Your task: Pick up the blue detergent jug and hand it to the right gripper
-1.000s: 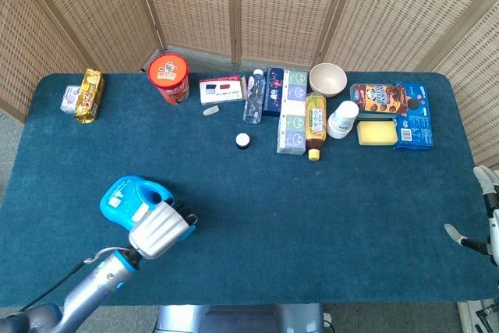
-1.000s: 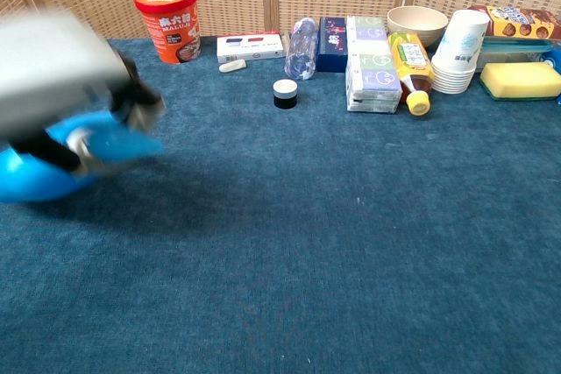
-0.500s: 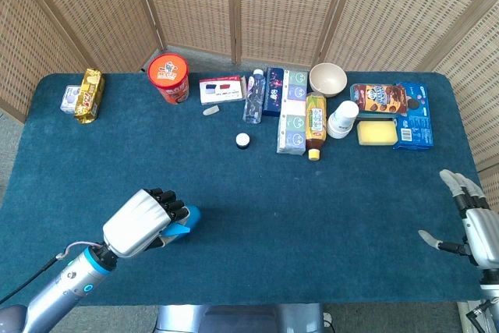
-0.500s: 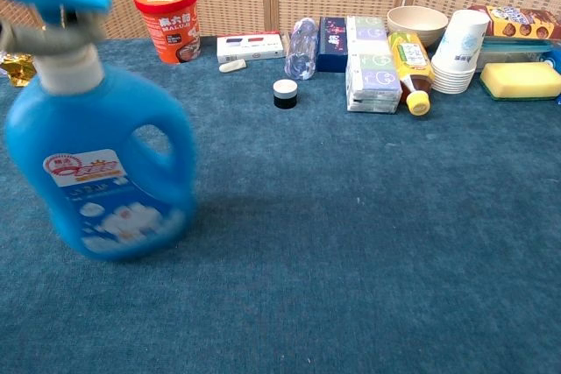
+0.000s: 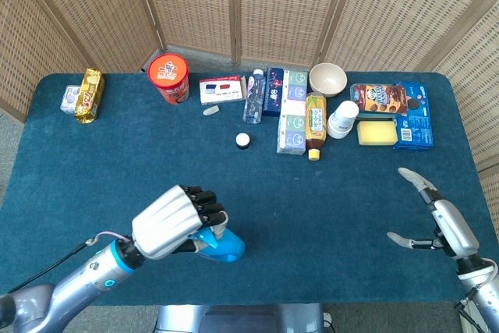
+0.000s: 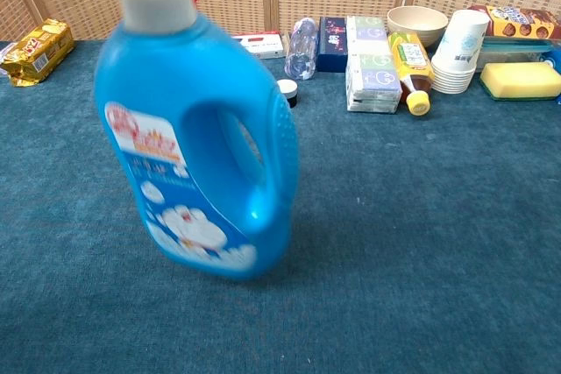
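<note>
My left hand point(image 5: 175, 222) grips the blue detergent jug point(image 6: 197, 142) by its top and holds it upright, lifted off the table near the front edge, left of centre. In the head view only a blue sliver of the jug point(image 5: 220, 246) shows under the hand. The chest view has the jug close and large, with its grey-white cap, handle and label facing the camera; the hand itself is out of that frame. My right hand point(image 5: 440, 220) hovers over the table's front right corner, fingers spread, holding nothing.
Along the back of the blue table point(image 5: 327, 216) stand an orange tub point(image 5: 169, 77), bottles and boxes point(image 5: 292, 111), a bowl point(image 5: 327, 78), stacked cups point(image 5: 342, 118), a yellow sponge point(image 5: 377, 132) and snack packs point(image 5: 84, 95). A small black-and-white cap point(image 5: 243, 140) lies mid-table.
My left hand has carried the jug to the right, and it now looms larger in the chest view. My right hand has come further in over the table's right corner.
</note>
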